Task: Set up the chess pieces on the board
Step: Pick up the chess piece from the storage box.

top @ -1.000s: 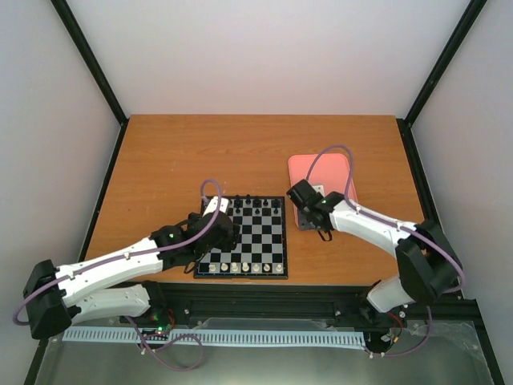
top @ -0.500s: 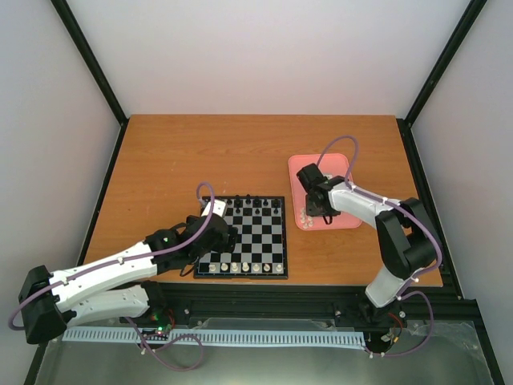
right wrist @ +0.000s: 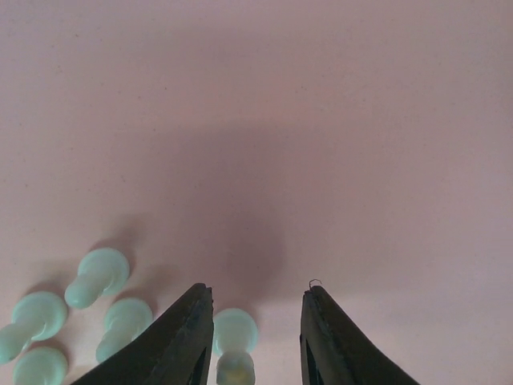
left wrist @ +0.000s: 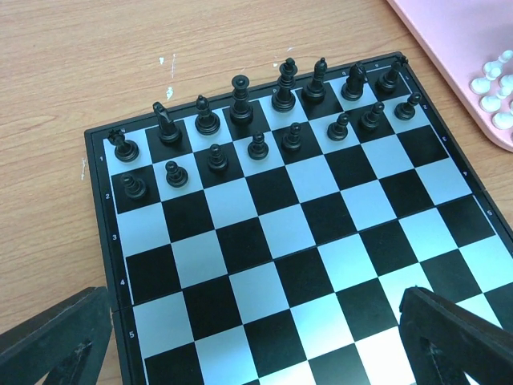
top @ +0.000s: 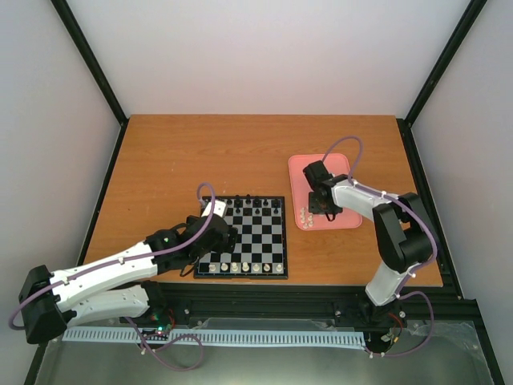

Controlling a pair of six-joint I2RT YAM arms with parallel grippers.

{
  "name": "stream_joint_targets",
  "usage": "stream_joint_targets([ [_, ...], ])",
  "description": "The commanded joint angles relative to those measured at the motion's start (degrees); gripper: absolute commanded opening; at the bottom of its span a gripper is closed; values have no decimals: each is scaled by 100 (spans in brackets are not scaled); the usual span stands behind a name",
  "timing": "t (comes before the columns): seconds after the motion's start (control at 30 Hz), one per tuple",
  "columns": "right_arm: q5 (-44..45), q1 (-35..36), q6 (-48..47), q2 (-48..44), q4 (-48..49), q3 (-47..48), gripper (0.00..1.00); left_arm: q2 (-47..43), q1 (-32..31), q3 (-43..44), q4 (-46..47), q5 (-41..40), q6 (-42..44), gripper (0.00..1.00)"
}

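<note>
- Two states: left jaws spread wide above the board (left wrist: 304, 241); right jaws part-open, straddling a standing cream pawn (right wrist: 235, 341) on the pink tray (right wrist: 361, 120), not pinching.
- Advice: centre the pawn between both fingers (right wrist: 188, 341) before closing, clear of neighbouring chess pieces (right wrist: 96, 277).

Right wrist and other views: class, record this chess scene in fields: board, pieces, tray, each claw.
board: flat black-and-white checked chessboard on the wooden table
tray: pink rounded rectangular tray, right of the board
black pieces: tiny black chess figures, standing in the board's two far rows
cream pieces: tiny cream-white chess figures, several standing on the tray, others along the board's near row
left claw: open, above the board
right claw: over the tray, jaws apart, one cream figure between them
</note>
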Motion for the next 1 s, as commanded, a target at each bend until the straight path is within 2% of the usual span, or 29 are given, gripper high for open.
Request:
stream_joint_targets([
  [0.0, -128, -61, -109, 135, 204, 56, 35, 27, 35, 32, 74, -88, 105, 100],
  [0.13, -134, -84, -166, 247, 188, 113, 26, 83, 33, 48, 48, -143, 94, 100],
  [0.3, -149, -105, -167, 239, 153, 106, 5, 118, 35, 58, 43, -165, 85, 100],
  [0.53, -106, -105, -218, -113, 35, 68, 3, 90, 35, 84, 2, -216, 51, 100],
  [0.73, -428, -70, -304, -965, -448, 187, 3, -210, 35, 255, -223, -239, -12, 100],
  [0.83, -434, 204, -310, -1383, -788, 324, 3, -494, 32, 410, -455, -396, -117, 100],
  [0.97, -555, 986, -195, -1724, -1119, 455, 3, -963, 30, 756, -796, -700, -179, 100],
])
